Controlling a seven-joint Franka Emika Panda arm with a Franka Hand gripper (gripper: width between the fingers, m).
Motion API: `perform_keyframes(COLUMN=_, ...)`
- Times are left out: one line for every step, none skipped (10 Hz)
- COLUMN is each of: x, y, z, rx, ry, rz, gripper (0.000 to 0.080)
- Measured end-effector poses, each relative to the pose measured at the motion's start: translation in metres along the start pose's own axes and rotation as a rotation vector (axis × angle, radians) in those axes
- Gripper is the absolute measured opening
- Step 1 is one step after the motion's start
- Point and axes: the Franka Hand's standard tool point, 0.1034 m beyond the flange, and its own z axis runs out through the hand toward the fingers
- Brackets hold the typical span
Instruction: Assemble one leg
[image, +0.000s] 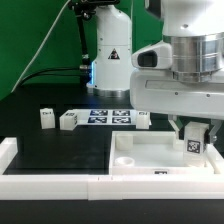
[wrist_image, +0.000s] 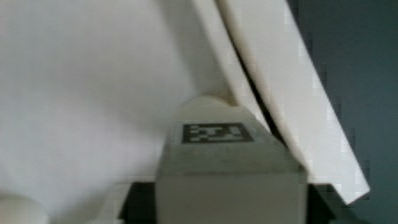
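My gripper (image: 194, 132) is shut on a leg (image: 193, 146), a small white post with a black-and-white tag facing the camera. It holds the leg upright over the exterior view's right part of the large flat white panel (image: 145, 153), close to its edge. In the wrist view the gripper (wrist_image: 222, 206) holds the leg (wrist_image: 221, 160) by its sides, tag (wrist_image: 217, 132) showing, with the panel (wrist_image: 89, 100) below it. I cannot tell whether the leg touches the panel. Three more legs lie at the back: two (image: 46, 118) (image: 68, 121) on the left, one (image: 143, 120) nearer the arm.
The marker board (image: 108, 116) lies at the back between the loose legs. A white raised border (image: 40, 182) runs along the front and left of the black table. The robot base (image: 110, 60) stands behind. Dark table (wrist_image: 356, 80) shows beside the panel's edge.
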Motion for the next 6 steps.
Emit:
perform_keyframes(x=-0.0002, y=-0.0004, z=0.0, rx=0.004, ry=-0.003, rz=0.093, gripper=0.0295)
perform_keyframes(x=-0.0028, y=-0.0033, z=0.0004, rx=0.005, ry=-0.003, rz=0.257, gripper=0.0295)
perform_keyframes(x=-0.0049, y=-0.0056, z=0.0005, rx=0.002, ry=0.001, rz=0.396, gripper=0.0295)
perform_keyframes(x=-0.0044, y=-0.0054, z=0.0004, rx=0.001, ry=0.004, rz=0.457, gripper=0.0295)
perform_keyframes(x=-0.0042, y=-0.0052, z=0.0003, rx=0.001, ry=0.004, rz=0.468, gripper=0.0295)
perform_keyframes(x=-0.0045, y=-0.0054, z=0.0006, rx=0.001, ry=0.004, rz=0.425, gripper=0.0295)
